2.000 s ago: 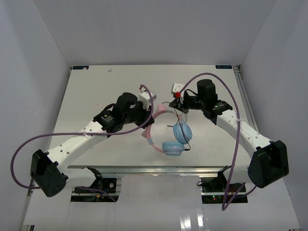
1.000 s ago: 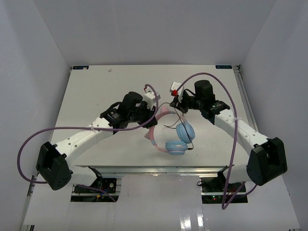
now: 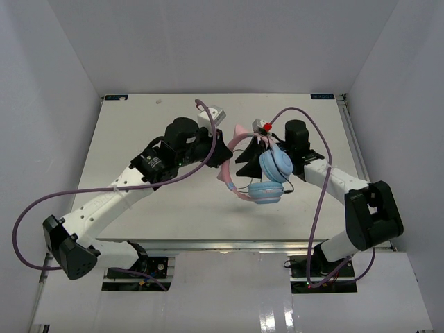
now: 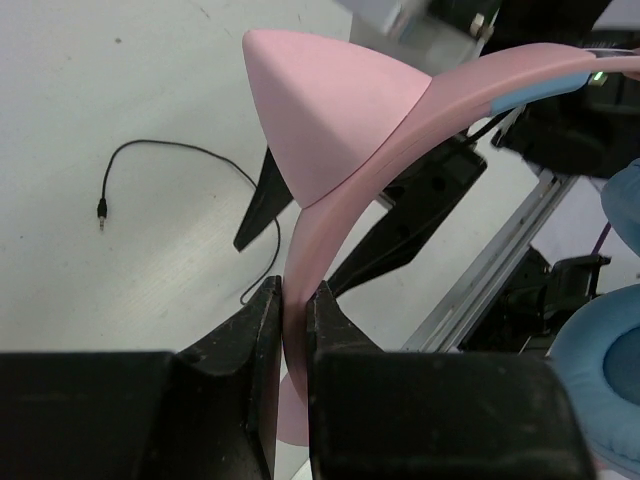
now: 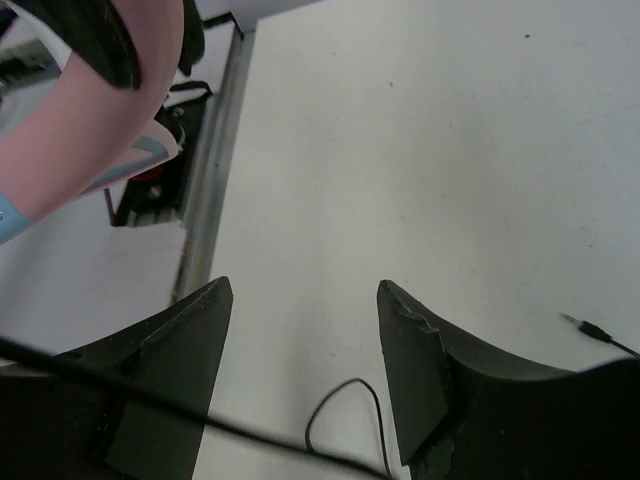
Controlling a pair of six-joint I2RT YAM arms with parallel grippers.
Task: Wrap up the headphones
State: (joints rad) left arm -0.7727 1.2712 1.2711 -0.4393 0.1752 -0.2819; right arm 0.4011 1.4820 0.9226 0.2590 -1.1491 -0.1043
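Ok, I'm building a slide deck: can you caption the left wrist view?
Left gripper clamps the pink headband of the blue-cupped headphones, their thin black cord lying loose on the white table.

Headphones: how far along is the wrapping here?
Done: the left gripper is shut on the pink plastic headband, with the round light blue ear cups held above the white table. In hand: the open right gripper sits at the thin black cord. Left: all the winding; the cord trails loose, its plug on the table.
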